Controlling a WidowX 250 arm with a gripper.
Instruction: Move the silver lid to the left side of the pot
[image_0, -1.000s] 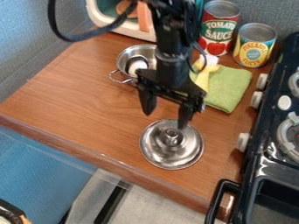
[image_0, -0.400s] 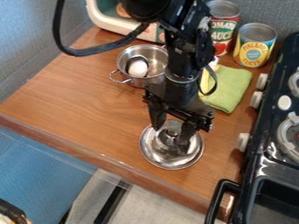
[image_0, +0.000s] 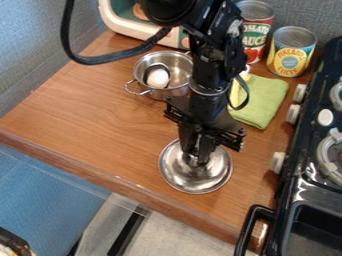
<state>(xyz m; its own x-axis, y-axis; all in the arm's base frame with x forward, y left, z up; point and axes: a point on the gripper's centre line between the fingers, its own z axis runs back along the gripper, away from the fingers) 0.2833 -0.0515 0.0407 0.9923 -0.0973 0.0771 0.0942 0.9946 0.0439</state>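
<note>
Wooden bench (image_0: 100, 120): silver lid (image_0: 194, 181) near front edge, flat, knob (image_0: 194, 162) upward; round, no long axis. Steel pot (image_0: 160, 93) farther back, leftward. Hand (image_0: 194, 158) closed on the knob. Step, judged: grasp, lift pending. Next: raise clear, carry to pot's left, lower level.

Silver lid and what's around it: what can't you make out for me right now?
All in the camera view:
Silver lid: its knob's contact with the fingertips and part of its upper rim, behind the gripper.
Pot: part of its right edge, behind the arm.
Tomato sauce can: its left side, behind the arm.
Thing in the bottom-left corner: cut off by the picture's edge, so I can't tell what it is.
</note>
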